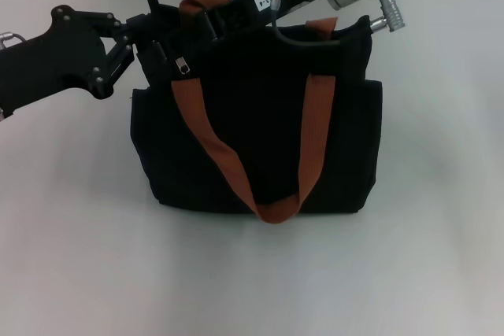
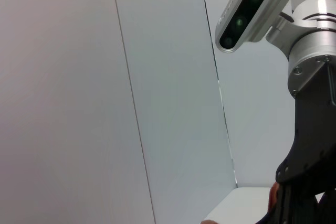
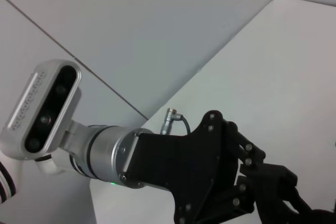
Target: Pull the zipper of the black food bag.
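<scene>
Two arms crowd the top edge of the black food bag, which sits mid-frame on the white tabletop. The left gripper comes in from the upper left and looks clamped on the bag's corner fabric, probably to brace it. The zipper pull dangles just below, free. The right gripper reaches in from the upper right; its jaws are hidden behind the strap, so can't tell whether they're open or holding anything.
</scene>
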Controlling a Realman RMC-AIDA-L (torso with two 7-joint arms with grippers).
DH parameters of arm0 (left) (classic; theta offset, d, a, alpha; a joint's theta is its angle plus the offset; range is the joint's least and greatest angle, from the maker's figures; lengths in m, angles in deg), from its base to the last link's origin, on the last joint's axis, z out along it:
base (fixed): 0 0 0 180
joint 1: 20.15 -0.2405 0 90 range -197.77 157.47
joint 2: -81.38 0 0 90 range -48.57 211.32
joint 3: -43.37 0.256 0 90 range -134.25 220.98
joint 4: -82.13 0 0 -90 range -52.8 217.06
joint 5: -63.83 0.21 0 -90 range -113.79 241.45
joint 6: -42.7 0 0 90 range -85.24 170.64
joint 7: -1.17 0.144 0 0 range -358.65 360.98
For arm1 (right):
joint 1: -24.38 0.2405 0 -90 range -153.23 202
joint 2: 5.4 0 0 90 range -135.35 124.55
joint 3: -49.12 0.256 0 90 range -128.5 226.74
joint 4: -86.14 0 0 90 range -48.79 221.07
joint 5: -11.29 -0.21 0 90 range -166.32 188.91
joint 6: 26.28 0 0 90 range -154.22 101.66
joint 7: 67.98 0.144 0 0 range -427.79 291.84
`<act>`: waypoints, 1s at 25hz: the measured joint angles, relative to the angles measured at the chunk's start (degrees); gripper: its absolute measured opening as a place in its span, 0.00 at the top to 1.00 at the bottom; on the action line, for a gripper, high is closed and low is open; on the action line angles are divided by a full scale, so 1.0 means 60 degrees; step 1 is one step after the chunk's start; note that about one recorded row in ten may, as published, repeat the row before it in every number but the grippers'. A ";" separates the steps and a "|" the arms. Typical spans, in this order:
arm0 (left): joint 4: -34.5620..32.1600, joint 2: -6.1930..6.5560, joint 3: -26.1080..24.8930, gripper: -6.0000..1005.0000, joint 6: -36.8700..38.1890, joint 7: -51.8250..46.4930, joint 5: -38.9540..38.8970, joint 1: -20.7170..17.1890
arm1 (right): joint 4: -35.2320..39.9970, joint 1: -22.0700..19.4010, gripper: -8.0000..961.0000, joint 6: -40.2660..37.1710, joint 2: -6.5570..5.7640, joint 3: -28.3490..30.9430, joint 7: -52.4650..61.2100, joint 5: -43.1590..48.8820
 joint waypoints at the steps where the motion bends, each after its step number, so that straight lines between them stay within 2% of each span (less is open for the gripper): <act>1: 0.0000 0.0000 0.0000 0.95 0.0000 0.0000 0.0000 0.0000 | 0.0000 0.0000 0.18 0.0035 0.0000 -0.0058 0.0011 0.0005; 3: 0.0000 0.0000 0.0021 0.95 0.0001 -0.0002 0.0000 0.0001 | 0.0000 0.0000 0.18 0.0120 0.0000 -0.0202 0.0049 0.0009; 13: 0.0000 0.0000 0.0016 0.95 0.0013 -0.0007 0.0000 0.0019 | 0.0022 0.0014 0.39 0.0313 0.0000 -0.0310 0.0149 0.0026; 18: 0.0000 0.0000 0.0027 0.95 0.0030 -0.0030 0.0000 0.0030 | 0.0020 0.0014 0.60 0.0338 0.0000 -0.0307 0.0190 0.0031; 25: 0.0000 -0.0010 0.0037 0.94 0.0084 -0.0033 0.0000 0.0031 | 0.0011 -0.0025 0.61 0.0488 0.0000 -0.0319 0.0293 0.0173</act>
